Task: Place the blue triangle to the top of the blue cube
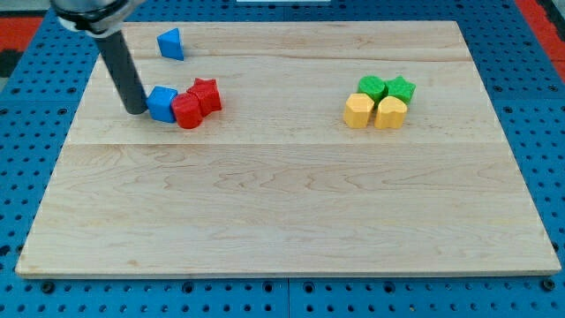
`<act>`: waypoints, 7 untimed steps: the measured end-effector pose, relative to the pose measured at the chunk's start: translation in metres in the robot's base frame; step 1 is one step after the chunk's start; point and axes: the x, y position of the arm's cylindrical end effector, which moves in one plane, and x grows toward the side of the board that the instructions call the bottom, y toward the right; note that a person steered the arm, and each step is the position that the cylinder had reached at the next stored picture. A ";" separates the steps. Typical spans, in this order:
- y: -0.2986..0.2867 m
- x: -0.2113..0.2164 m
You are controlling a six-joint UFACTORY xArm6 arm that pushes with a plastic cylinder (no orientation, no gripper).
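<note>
1. My tip (137,109) sits on the board (282,212) at the view's left, just beside the blue cube's (162,103) left face, touching it or nearly so; I cannot tell which. I have no jaws and grasp nothing: the rod can only push.
2. The blue triangle (171,43) lies near the board's top edge, above the cube in the view and a little to its right, apart from it with bare wood between them.
3. The cube is packed against a red cylinder (187,112), and a red star (207,94) touches that on its right. Anything I shove into the cube will likely move all three.
4. I judge the triangle to be small, light and rigid, sliding easily on smooth wood. It should not deform or break, but it may spin if pushed off-centre.
5. There is nothing to grip, so I would press on a flat side, aimed through its middle, not at a corner.
6. It already lies roughly above the cube; a short nudge from its upper side, toward the cube, seems enough.
7. The green and yellow blocks (380,102) at the view's right are well clear.
</note>
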 end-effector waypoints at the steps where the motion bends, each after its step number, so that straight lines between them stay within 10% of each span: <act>1: 0.020 0.000; 3: -0.071 -0.012; 7: -0.036 -0.180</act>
